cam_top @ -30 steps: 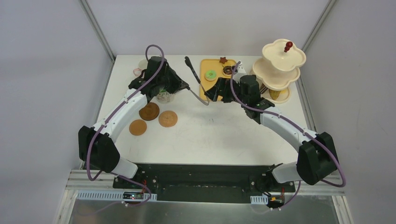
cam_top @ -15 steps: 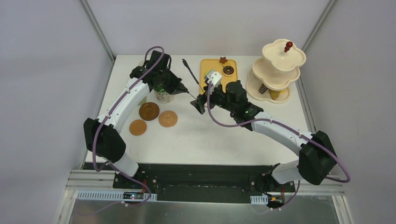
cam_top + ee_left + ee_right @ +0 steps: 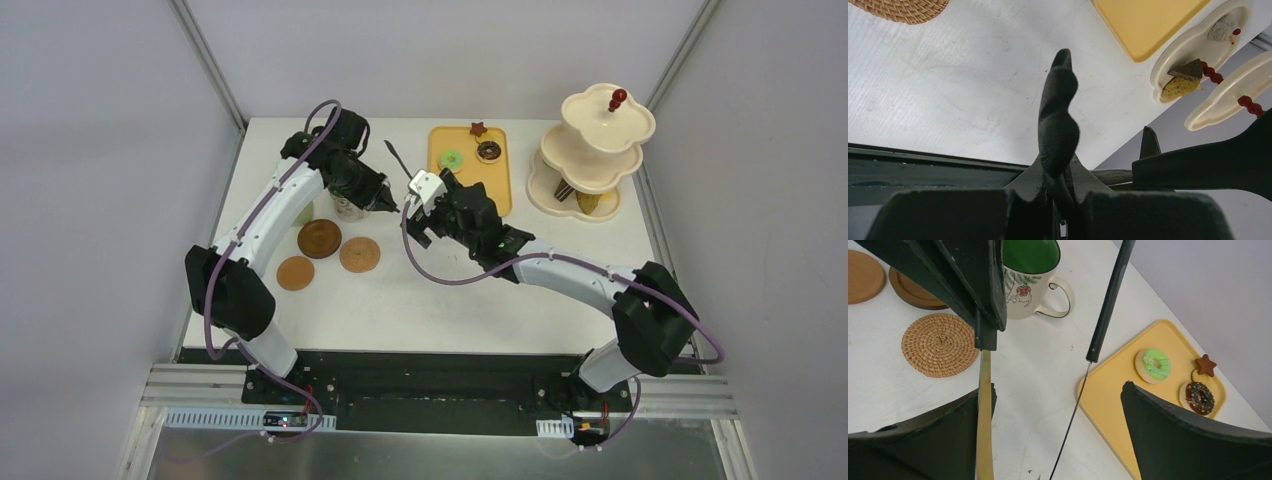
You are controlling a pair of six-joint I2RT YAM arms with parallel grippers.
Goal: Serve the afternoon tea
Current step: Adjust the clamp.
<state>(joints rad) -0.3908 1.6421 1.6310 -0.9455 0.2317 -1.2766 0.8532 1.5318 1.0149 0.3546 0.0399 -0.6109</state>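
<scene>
Since half a second ago the right tool (image 3: 1058,390) has been swung leftward off the yellow tray (image 3: 497,180) to meet the left tool (image 3: 1058,115). The black tongs (image 3: 1108,300) have been raised off the tabletop (image 3: 450,290) and are now held just left of the tray.

Farthest left of the tray, three round coasters (image 3: 319,238) are laid bare on the tabletop. Nearer the tray, the green-lined patterned mug (image 3: 1025,295) is stood upright beside them, on no coaster. The left tool is seen pressed together and, in the right wrist view, appears to be pinching one arm of the tongs. The right tool is spread wide, with both tong arms passing between its fingers and not yet gripped. On the tray a green doughnut (image 3: 1154,365), a chocolate doughnut (image 3: 1200,397) and a star pastry (image 3: 1205,365) are left. Right of the tray the three-tier stand (image 3: 600,130) is stood, with a few pastries already on its lowest tier.

A handover of the tongs is judged to be in hand, ahead of pastries being carried to the stand. The next move calls for the right tool to be closed across both tong arms, loosely enough that they can still be squeezed. Only then should the left tool's pinch be released.
</scene>
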